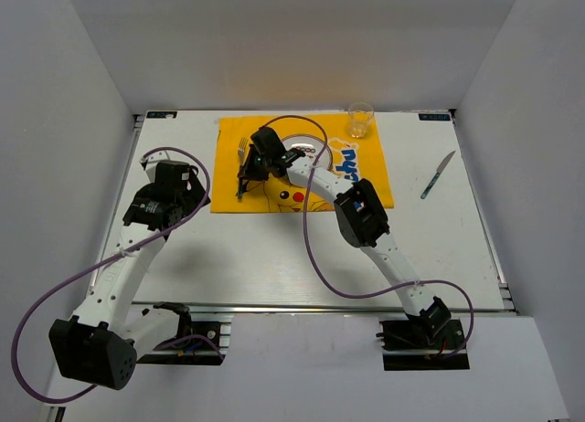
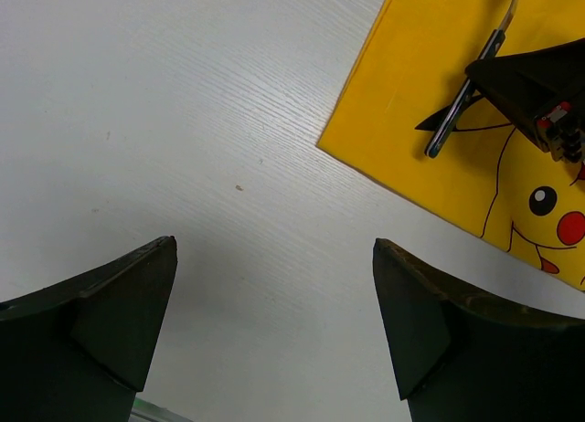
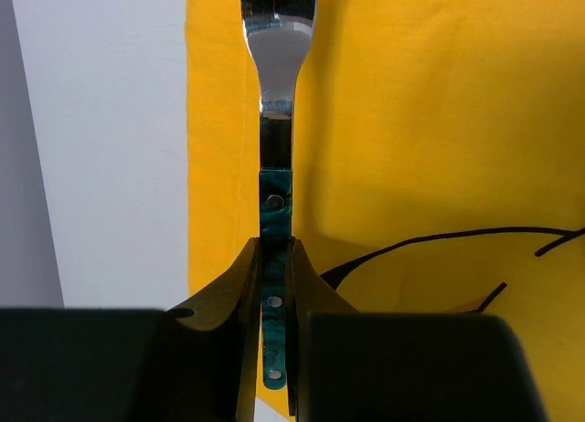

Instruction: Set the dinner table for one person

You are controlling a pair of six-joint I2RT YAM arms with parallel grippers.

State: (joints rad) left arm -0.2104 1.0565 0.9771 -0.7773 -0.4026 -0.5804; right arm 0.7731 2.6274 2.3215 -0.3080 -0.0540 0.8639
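My right gripper (image 1: 247,173) is shut on the green handle of a silver fork (image 3: 277,121). It holds the fork over the left edge of the yellow Pikachu cloth (image 1: 366,180), tines pointing to the far side. In the right wrist view the fingertips (image 3: 249,258) clamp the handle from both sides. The fork (image 2: 462,102) and the right gripper (image 2: 539,93) also show in the left wrist view. My left gripper (image 1: 183,178) is open and empty over the white dinner table (image 1: 274,248), left of the cloth.
A clear glass (image 1: 360,120) stands at the cloth's far right corner. A green-handled knife (image 1: 438,174) lies on the table to the right. A pale round plate (image 1: 302,148) on the cloth is mostly hidden by my right arm. White walls enclose the table.
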